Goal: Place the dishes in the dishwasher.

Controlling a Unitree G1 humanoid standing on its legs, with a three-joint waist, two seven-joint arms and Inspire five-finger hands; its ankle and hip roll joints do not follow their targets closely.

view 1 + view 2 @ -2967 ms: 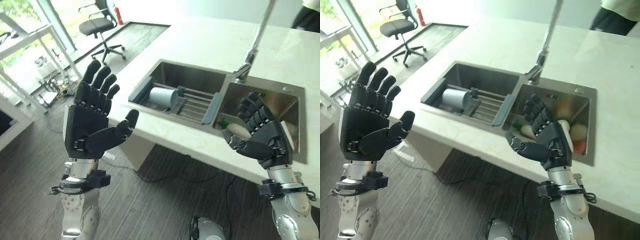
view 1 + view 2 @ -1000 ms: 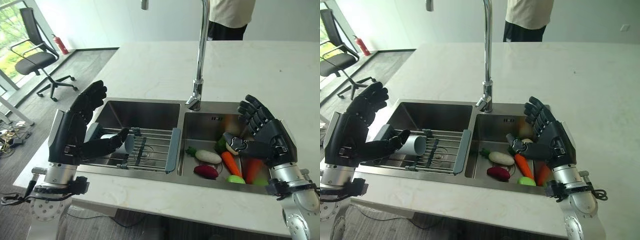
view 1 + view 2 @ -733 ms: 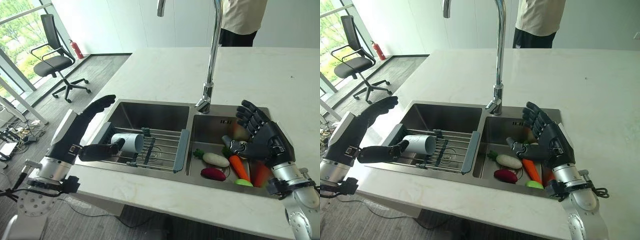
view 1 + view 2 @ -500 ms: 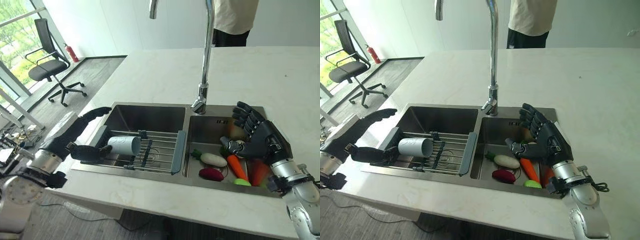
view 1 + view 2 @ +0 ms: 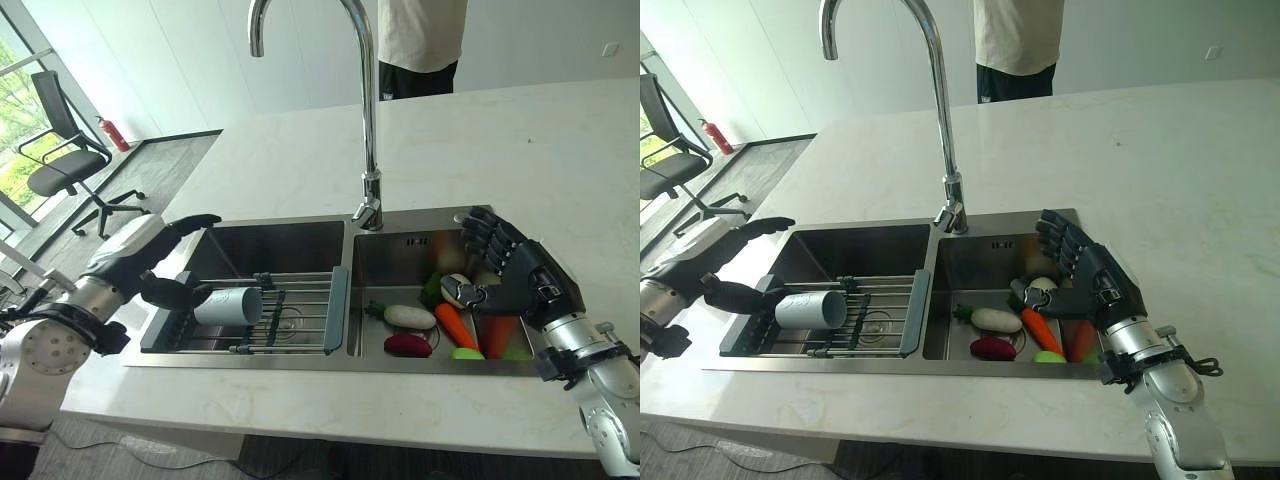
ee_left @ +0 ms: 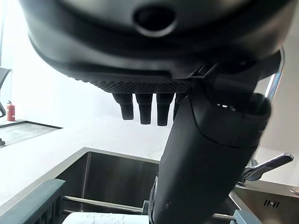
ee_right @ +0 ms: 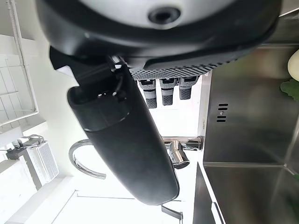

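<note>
My left robot hand [image 5: 150, 262] hangs spread just beside the cup [image 5: 228, 306] lying on the sink rack [image 5: 300, 318] (right robot hand [image 5: 520, 283] spread too).

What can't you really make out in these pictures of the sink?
- Red and orange produce under the right robot hand, eye views: the robot hand covers most of it.
- The person behind the counter, eye views: cut off by the top edge.
- The cup on the rack, left wrist view: cut by the bottom edge, behind the left robot hand's thumb.
</note>
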